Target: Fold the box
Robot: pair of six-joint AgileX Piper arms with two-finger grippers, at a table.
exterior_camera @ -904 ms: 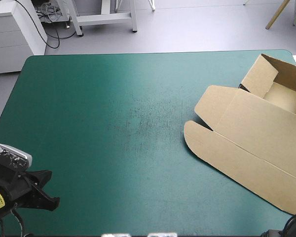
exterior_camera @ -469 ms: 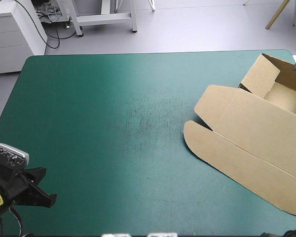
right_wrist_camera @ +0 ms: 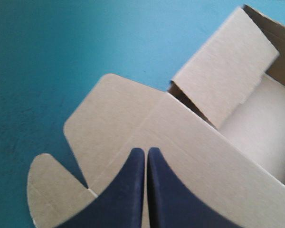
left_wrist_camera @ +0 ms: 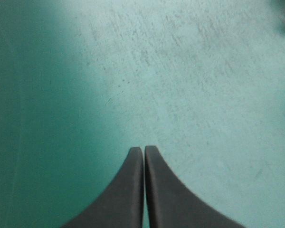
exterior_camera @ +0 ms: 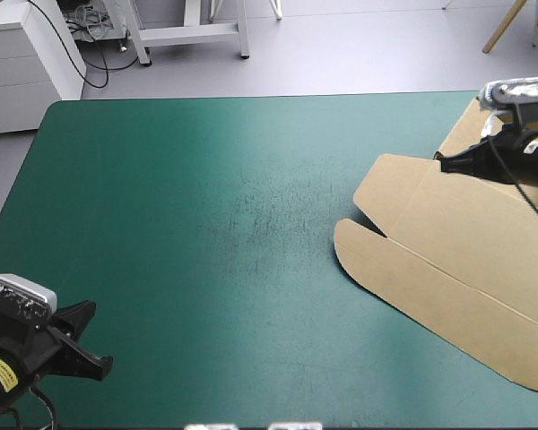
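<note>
Box (exterior_camera: pixel 466 242): brown, on the teal-green table (exterior_camera: pixel 206 224), out at 3 o'clock from the table's middle and reaching to the right edge. Lid (right_wrist_camera: pixel 180 137) lies flat, its rounded flaps toward the table's middle. Tray (right_wrist_camera: pixel 268 123) stands open at the far right corner, with one wall (right_wrist_camera: pixel 225 85) raised.

My right gripper (right_wrist_camera: pixel 146 152): black fingers pressed together in one point, nothing between them. It is over the lid's far end, just beside the crease where lid meets tray. From the tip in the high view, the lid runs away toward 5 o'clock and the tray sits at 2 o'clock, partly behind my arm. The tip does not touch the board.

My left gripper (left_wrist_camera: pixel 144 152): fingers pressed together, empty, over bare cover near the table's 7 o'clock corner. The box is well apart from it, off at 2 o'clock.
</note>
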